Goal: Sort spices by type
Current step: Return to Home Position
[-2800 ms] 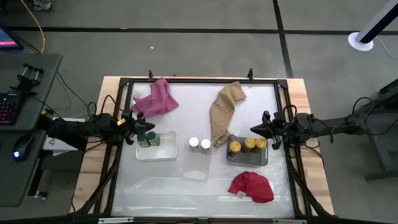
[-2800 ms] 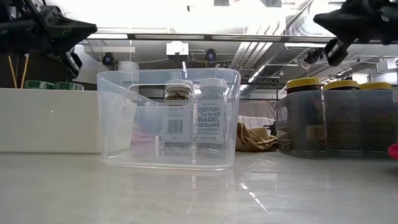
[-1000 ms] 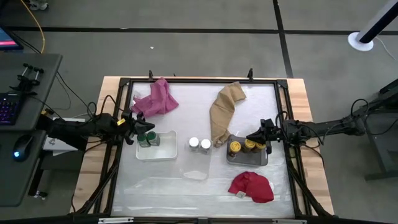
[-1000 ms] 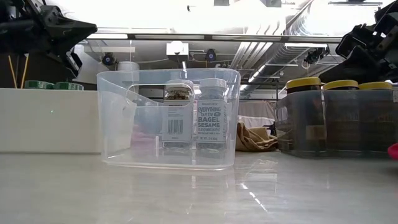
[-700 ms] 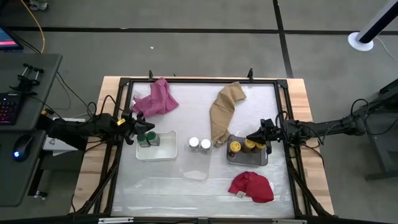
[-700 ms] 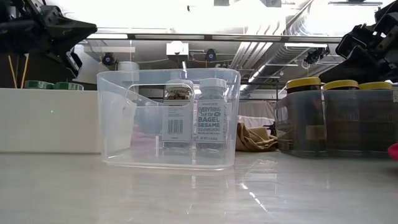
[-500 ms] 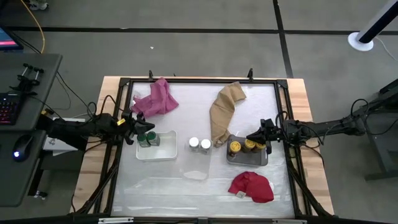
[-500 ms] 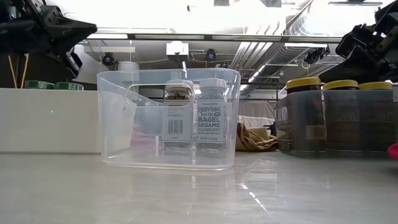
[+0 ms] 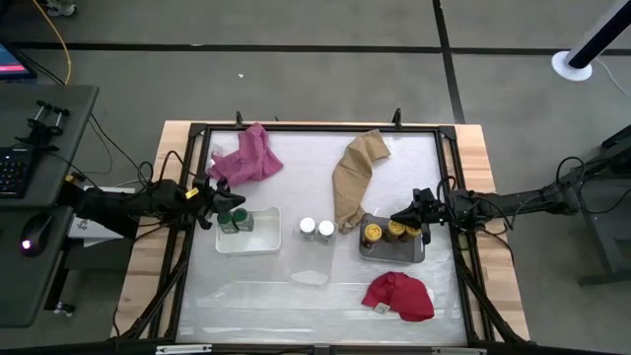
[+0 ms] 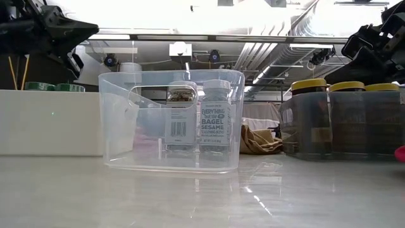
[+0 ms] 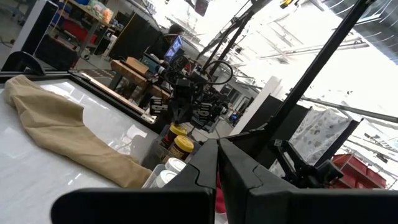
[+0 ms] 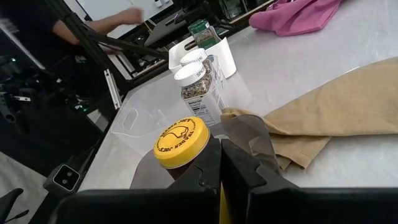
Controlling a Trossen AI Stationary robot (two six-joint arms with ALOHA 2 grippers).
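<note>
Sorting looks done. Right gripper (image 9: 399, 214) closed, empty, yellow jars (image 9: 373, 235) just beneath; left gripper (image 9: 219, 205) closed, apparently empty, beside green jars (image 9: 235, 220). Next: keep both arms still.

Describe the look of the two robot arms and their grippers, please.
The left arm and right arm are slim, black and jointed, with thin black cables looping along them. The left gripper and right gripper are black too, each with two smooth, tapering fingers.
</note>
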